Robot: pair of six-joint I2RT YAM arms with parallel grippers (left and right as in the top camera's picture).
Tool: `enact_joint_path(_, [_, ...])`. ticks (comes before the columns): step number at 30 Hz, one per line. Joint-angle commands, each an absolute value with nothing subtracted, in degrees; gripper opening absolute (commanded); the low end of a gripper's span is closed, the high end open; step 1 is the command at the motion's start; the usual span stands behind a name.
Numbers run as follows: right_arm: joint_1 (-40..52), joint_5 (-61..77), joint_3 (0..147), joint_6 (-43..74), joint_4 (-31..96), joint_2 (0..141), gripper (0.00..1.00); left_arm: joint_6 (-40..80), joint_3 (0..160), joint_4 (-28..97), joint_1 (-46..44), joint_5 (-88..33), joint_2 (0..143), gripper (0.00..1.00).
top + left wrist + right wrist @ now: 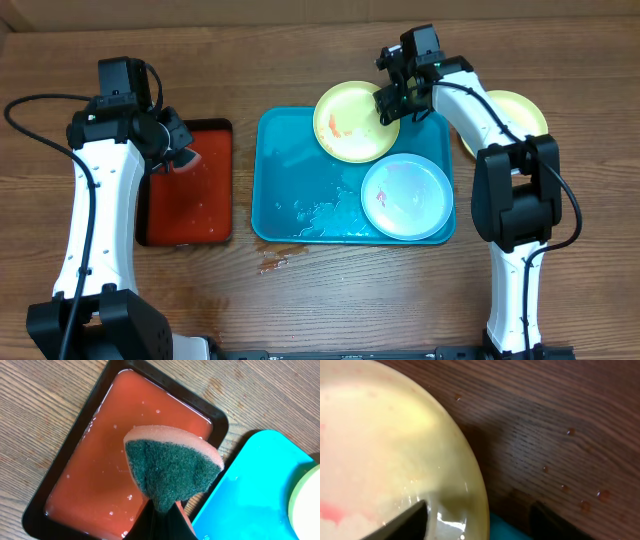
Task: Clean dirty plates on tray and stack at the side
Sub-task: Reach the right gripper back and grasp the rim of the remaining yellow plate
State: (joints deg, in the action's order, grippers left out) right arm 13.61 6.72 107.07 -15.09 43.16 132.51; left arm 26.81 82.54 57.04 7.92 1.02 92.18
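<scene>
Three plates (356,122): right pincer (388,104) closing on one, tilted.

The light-blue tray (285,175) lies flat on the bench, wet with puddles across its floor. A yellow-green plate (348,124) with an orange-red smear rests tilted over the tray's far rim. A pale mint plate (406,196), also smeared, sits in the tray's near right corner. A third yellow-green plate (515,110) lies on the bench right of the tray.

Light-blue tray (285,135), yellow-green plates (345,125)
</scene>
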Motion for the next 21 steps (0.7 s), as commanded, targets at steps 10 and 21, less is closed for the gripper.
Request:
enact_joint_path(10, [13.9,7.8,107.0,-15.0,43.3,132.7,0.47,25.7,82.7,56.5,8.1,0.3,92.2,0.04])
enact_joint_path(21, [16.4,7.8,107.1,-13.1,45.2,132.9,0.04,25.7,82.7,56.3,8.1,0.1,92.2,0.05])
